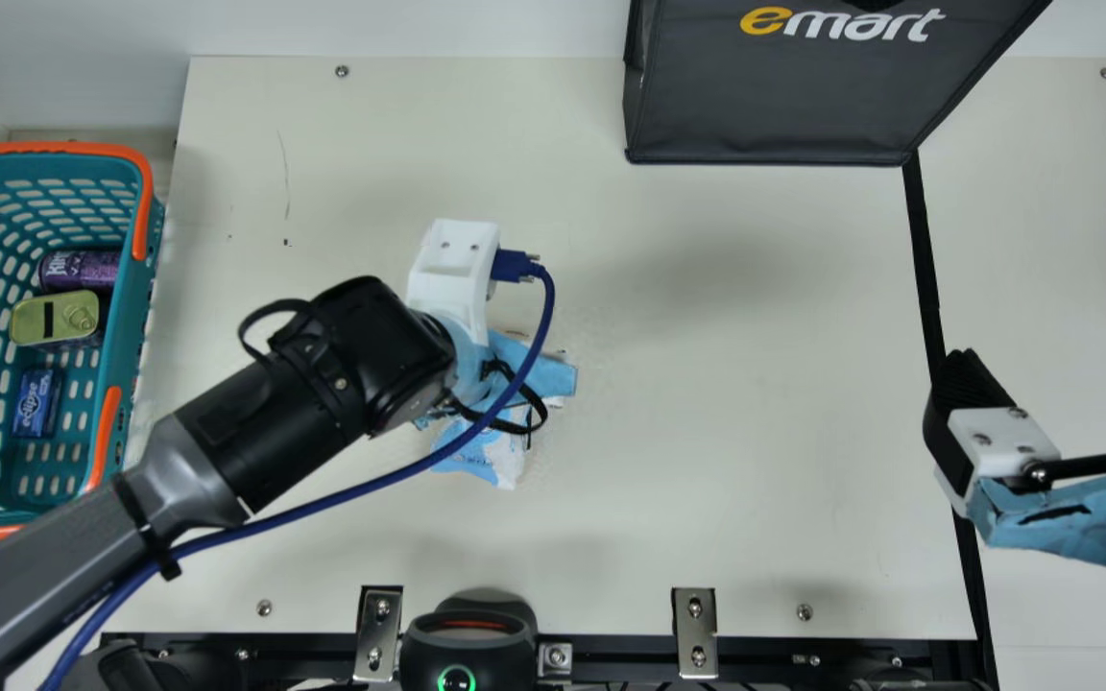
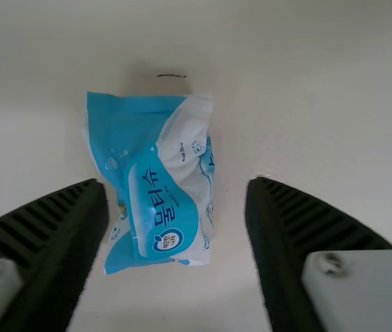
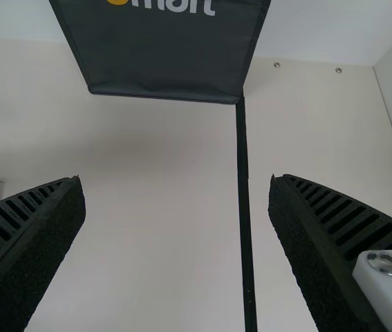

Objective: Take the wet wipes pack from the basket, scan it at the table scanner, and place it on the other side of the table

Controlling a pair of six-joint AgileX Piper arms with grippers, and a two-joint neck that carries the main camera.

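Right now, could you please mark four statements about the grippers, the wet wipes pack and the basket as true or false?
1. The wet wipes pack lies on the table. True.
2. The left gripper's fingers are shut on the wet wipes pack. False: they are open, with the pack ungripped.
3. In the basket, the gold tin sits between the purple can and the blue packet. True.
4. The right gripper holds the dark shopping bag. False: it is open and empty.
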